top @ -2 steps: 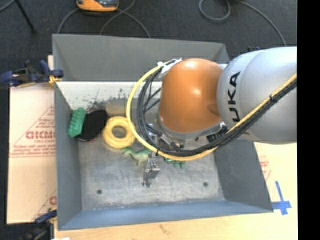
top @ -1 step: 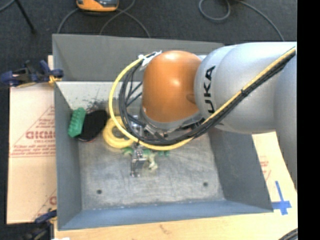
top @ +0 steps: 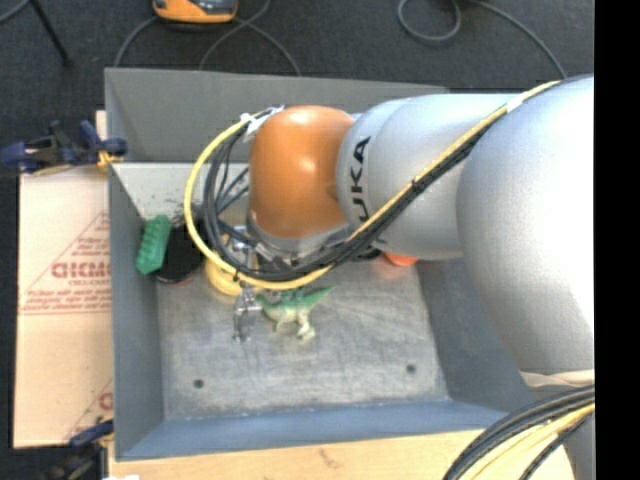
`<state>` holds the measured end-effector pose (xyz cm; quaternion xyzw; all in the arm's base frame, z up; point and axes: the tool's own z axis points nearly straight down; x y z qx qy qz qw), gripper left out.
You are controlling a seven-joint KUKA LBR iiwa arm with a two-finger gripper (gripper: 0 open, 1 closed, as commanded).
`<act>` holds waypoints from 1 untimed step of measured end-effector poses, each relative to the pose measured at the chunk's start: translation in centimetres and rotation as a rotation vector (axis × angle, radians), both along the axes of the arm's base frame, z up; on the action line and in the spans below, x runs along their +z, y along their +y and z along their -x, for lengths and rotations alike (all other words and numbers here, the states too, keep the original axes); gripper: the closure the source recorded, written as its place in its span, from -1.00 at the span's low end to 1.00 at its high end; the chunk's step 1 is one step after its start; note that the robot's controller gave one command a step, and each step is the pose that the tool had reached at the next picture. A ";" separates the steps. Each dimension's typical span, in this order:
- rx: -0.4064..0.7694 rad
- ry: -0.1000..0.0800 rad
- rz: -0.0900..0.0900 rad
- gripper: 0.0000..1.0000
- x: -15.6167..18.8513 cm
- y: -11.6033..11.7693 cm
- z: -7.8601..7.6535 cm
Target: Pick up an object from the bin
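Down in the bin (top: 135,368): one green dinosaur toy (top: 291,311), one green ridged block (top: 153,245), one yellow piece (top: 221,277), one black piece (top: 181,259), one orange piece (top: 400,260).

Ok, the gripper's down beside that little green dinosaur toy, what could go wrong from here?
The gripper sits at the edge of the green dinosaur toy, not over its middle, so a grasp might glance off or push it away. The yellow thing close behind could get bumped or caught instead.

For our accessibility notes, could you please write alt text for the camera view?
The gripper hangs low in the grey bin, right beside a small green toy dinosaur near the middle. A green ridged block lies by the left wall.
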<state>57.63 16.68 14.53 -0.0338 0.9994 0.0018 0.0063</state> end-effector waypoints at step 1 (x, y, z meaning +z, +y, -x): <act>0.134 0.011 0.004 -1.00 -3.1 -2.1 -1.8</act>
